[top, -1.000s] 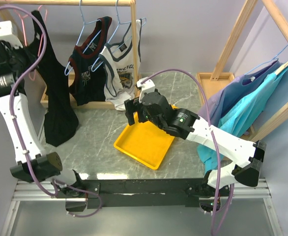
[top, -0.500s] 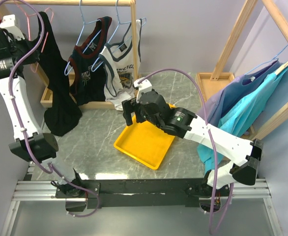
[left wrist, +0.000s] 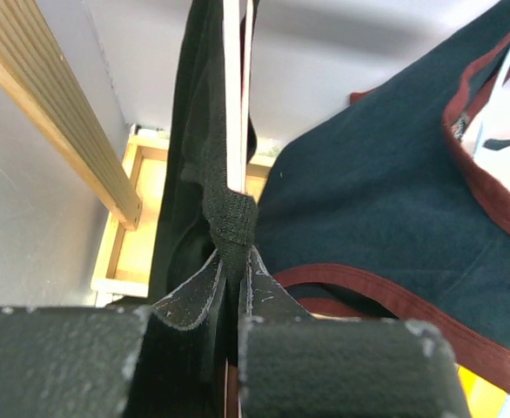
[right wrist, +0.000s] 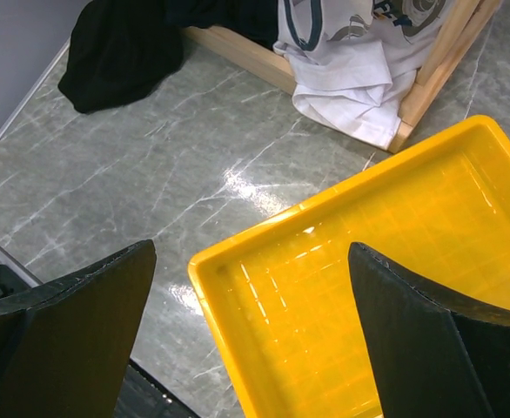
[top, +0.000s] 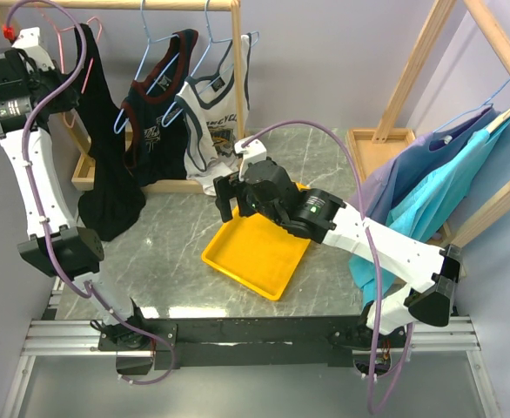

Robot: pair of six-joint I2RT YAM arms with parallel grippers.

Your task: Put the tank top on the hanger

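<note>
Counter (top: 177,235): grey marble, with the wooden rack (top: 116,4) at its far left.

Tank top (top: 103,148): hung long from the rack's upper left corner, hem pooled on the counter.

Yellow tray (top: 216,257): mid-counter, under the right gripper (right wrist: 251,305), whose fingers are spread wide with nothing held.

Left gripper (left wrist: 234,270): pinched together on a bunched black strap.

Hanger (top: 92,29): thin pink wire, plainly seen running up out of the strap.

Judgement: the strap should now be let go on the wire, well clear of the navy jersey (left wrist: 368,200) just beside it.

The strap pinch is shown up close only by the left wrist view. The garment's full drape is shown only from above. Whether the strap is seated on the wire cannot be told.
</note>
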